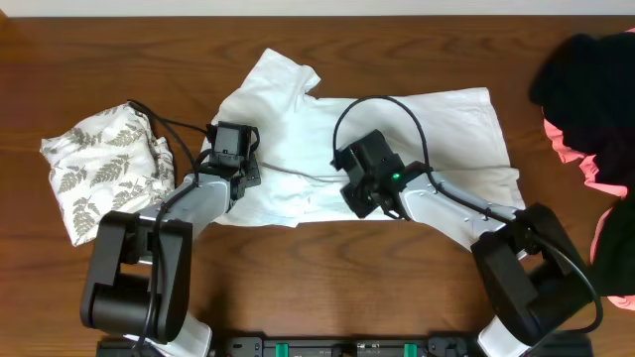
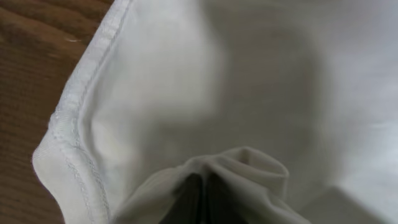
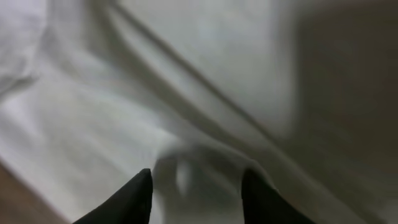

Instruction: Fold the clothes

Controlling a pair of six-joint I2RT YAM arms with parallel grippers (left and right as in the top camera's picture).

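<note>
A: Well, spotted the white T-shirt (image 1: pixel 427 124)?
B: Yes. Lies spread flat but rumpled across the middle of the table (image 1: pixel 327 297), with one sleeve poking toward the far edge and the body stretching off to the right.
A: And the left gripper (image 1: pixel 236 159)?
B: Sits over the shirt's left end, close to the sleeve. Clamped tight, going by the wrist view: closed on a pinched-up fold of white cloth bunching around the dark fingers (image 2: pixel 194 205), with a stitched hem curving just beside and bare table beyond it.
A: Lifted at all?
B: Hard to tell; only raised into a small peak right at the pinch.
A: And the right gripper (image 1: pixel 357 196)?
B: Rests on the shirt's middle, near the edge closest to the robot. Parted, with dark fingertips (image 3: pixel 134 198) held well apart and a low ridge of cloth between them. Pressed into the fabric, seemingly. No telling, from that blurred view, of any real hold on the cloth.
A: Anything else lying about?
B: Yes: a leaf-print garment (image 1: pixel 104 164) bunched at the left, just beside the left arm, near the shirt's end but not touching. Also a black garment (image 1: pixel 595 69) heaped at the far right corner, with a coral-pink garment (image 1: pixel 571 149) touching it, partly tucked underneath. Well apart from the white shirt, over there.
</note>
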